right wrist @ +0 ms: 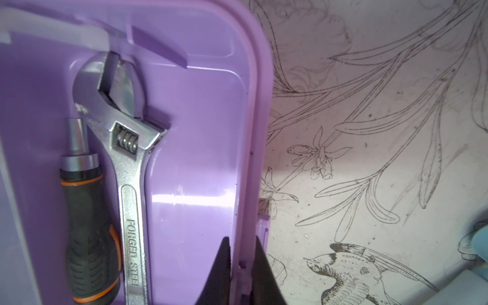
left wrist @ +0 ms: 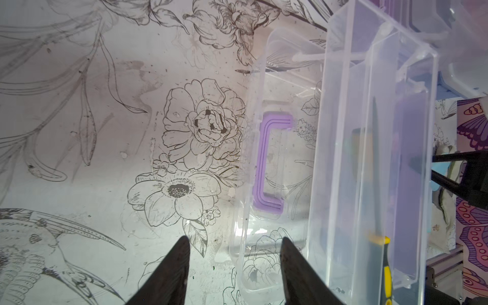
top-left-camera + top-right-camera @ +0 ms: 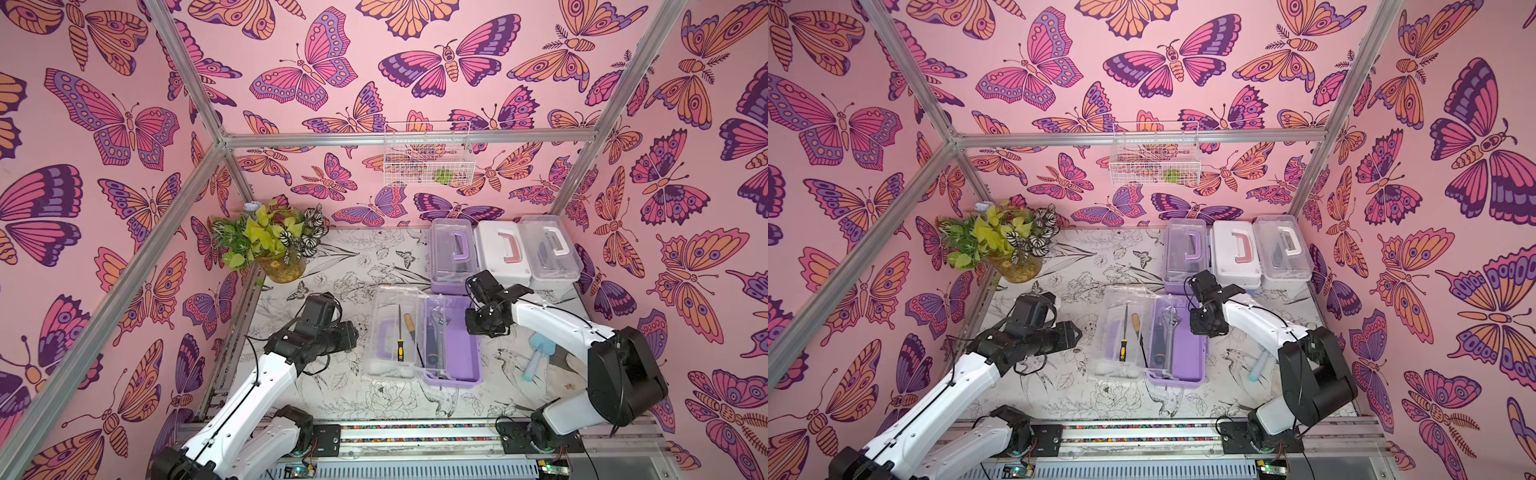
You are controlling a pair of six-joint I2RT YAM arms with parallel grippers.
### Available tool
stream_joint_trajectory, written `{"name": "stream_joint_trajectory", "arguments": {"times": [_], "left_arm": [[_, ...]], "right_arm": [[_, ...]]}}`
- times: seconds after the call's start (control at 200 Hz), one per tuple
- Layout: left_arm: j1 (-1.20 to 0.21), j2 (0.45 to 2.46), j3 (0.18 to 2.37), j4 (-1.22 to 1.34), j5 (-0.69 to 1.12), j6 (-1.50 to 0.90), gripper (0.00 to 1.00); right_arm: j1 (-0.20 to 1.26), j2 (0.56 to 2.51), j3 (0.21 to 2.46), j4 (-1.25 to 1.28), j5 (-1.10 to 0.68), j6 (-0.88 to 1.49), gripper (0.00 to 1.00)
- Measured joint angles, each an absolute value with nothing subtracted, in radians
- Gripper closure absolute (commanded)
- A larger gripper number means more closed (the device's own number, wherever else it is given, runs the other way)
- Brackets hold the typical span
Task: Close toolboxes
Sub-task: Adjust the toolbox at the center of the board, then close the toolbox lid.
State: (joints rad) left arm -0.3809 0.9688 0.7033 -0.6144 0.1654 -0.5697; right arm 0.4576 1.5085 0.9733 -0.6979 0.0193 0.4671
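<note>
The open lilac toolbox sits on the bench, clear lid flat beside it. The right claw pinches its rim (wrench inside); the left claw, half open and empty, hovers at the lid. Three closed toolboxes stand behind

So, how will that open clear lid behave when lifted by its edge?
Probably light and a bit flexy: the clear lid is thin see-through plastic. It likely pivots at the lilac base rather than sliding, since the right gripper pinches that base's wall. The glossy edge may slip.
</note>
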Motion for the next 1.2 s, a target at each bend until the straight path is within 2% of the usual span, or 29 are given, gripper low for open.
{"name": "stream_joint_trajectory", "arguments": {"times": [0.165, 0.391, 0.516, 0.841, 0.931, 1.202], "left_arm": [[-0.389, 1.065, 0.613, -0.461, 0.241, -0.62, 0.45], [-0.403, 1.155, 0.593, -0.361, 0.274, -0.638, 0.54], [-0.406, 1.179, 0.589, -0.323, 0.273, -0.641, 0.68], [-0.411, 1.217, 0.583, -0.297, 0.27, -0.634, 0.87], [-0.412, 1.221, 0.585, -0.297, 0.27, -0.621, 0.97], [-0.419, 1.17, 0.633, -0.407, 0.224, -0.587, 1.0]], "right_arm": [[0.455, 1.5, 0.963, -0.686, 0.002, 0.468, 0.93], [0.455, 1.497, 0.958, -0.673, -0.018, 0.468, 0.93], [0.455, 1.497, 0.958, -0.672, -0.02, 0.47, 0.94], [0.454, 1.484, 0.947, -0.659, -0.037, 0.471, 0.96], [0.454, 1.478, 0.941, -0.652, -0.046, 0.471, 0.98], [0.455, 1.443, 0.931, -0.651, -0.061, 0.475, 1.0]]}}
